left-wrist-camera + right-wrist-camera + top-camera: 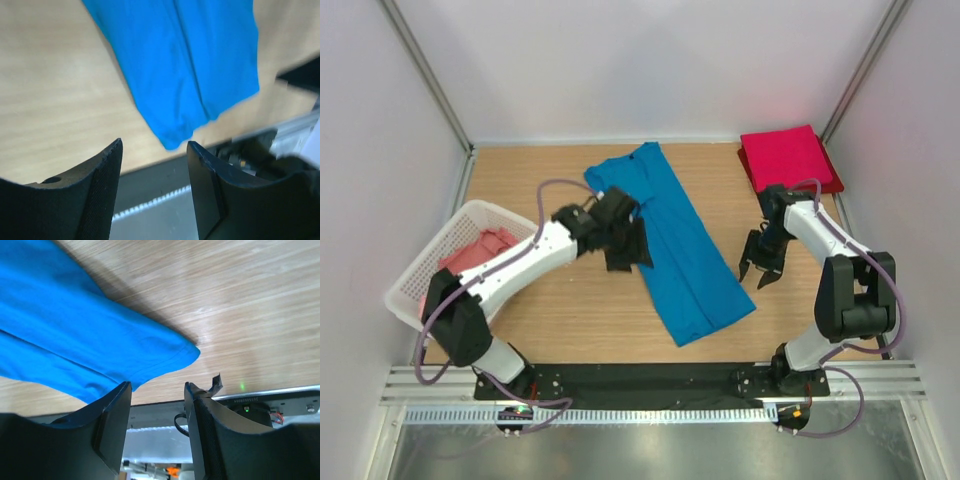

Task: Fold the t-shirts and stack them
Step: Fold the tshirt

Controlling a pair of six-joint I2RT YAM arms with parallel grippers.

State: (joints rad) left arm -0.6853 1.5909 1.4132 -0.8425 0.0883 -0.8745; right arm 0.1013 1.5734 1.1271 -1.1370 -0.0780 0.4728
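A bright blue t-shirt (pixel 675 245) lies folded lengthwise in a long strip across the middle of the table, running from back centre to front right; it also shows in the left wrist view (pixel 185 60) and the right wrist view (pixel 75 335). My left gripper (pixel 628 252) hovers at the strip's left edge, open and empty (pixel 154 150). My right gripper (pixel 760 270) stands just right of the strip, open with nothing between its fingers (pixel 157 390). A crimson red t-shirt (pixel 788 158) lies folded at the back right. Salmon pink t-shirts (pixel 475 255) sit in the basket.
A white lattice basket (pixel 470 218) stands at the left edge of the table. White walls close in the back and sides. The black mounting rail (pixel 640 380) runs along the near edge.
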